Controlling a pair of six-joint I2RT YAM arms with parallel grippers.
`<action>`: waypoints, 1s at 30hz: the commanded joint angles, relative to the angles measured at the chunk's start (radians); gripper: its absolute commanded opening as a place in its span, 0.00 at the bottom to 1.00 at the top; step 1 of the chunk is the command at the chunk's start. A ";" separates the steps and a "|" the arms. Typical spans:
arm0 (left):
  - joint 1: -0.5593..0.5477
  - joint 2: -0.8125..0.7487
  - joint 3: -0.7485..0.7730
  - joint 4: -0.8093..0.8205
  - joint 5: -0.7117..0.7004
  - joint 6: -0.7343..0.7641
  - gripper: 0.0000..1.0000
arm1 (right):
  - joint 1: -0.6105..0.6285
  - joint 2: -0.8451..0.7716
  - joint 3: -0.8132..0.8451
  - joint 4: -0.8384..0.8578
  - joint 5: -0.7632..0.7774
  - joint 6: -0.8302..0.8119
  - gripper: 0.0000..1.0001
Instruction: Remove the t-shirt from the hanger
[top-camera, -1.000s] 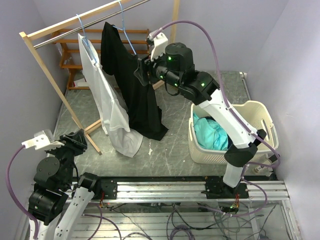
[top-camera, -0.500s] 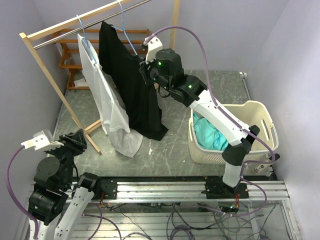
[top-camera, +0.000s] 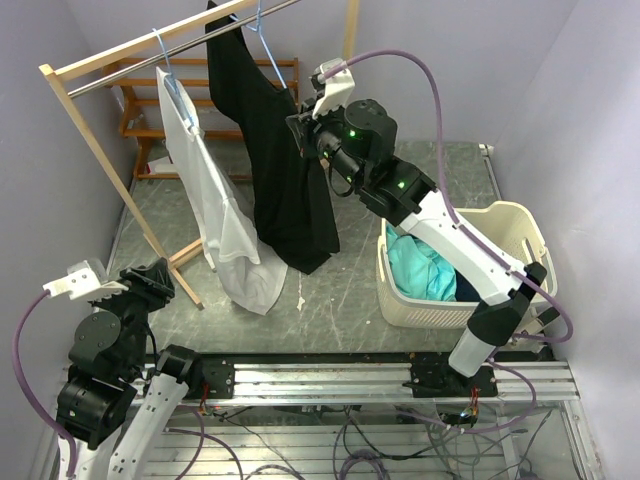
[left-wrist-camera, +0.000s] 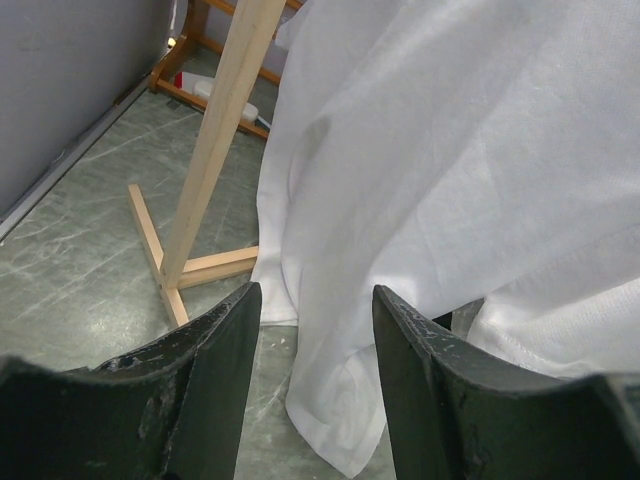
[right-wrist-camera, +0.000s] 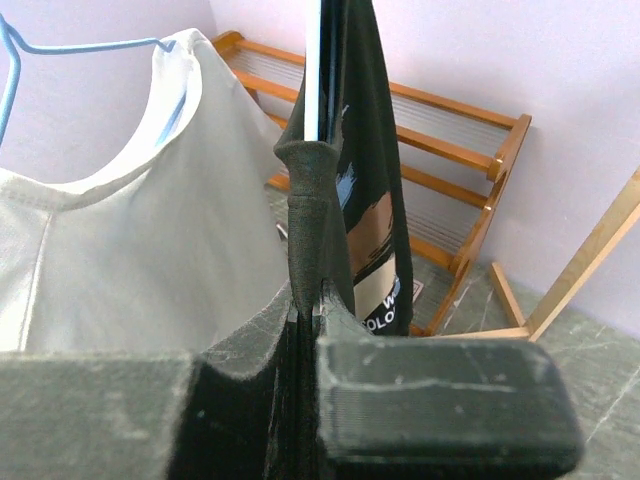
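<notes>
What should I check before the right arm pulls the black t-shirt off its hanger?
1. Grip: right tool shut on the black t-shirt: ok.
2. Stray cloth: white t-shirt hangs beside that grip, not in it: ok.
3. Hook: blue hanger seated on the rail: cannot tell, the hook sits at the frame edge.
4. Release: black t-shirt off the hanger: not ok, the wire runs inside it.
5. Idle arm: left tool open, holding nothing: ok.
6. Drop spot: basket open-topped, teal cloth inside: ok.
</notes>
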 joint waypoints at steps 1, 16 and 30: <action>0.006 0.011 0.022 -0.005 -0.019 -0.009 0.60 | -0.004 -0.009 0.054 0.109 0.007 0.011 0.00; 0.006 -0.005 0.033 0.107 0.181 0.104 0.69 | -0.004 -0.492 -0.376 -0.092 -0.095 0.055 0.00; 0.007 0.581 0.631 0.159 0.985 0.292 0.79 | -0.003 -0.751 -0.460 -0.393 -0.593 0.129 0.00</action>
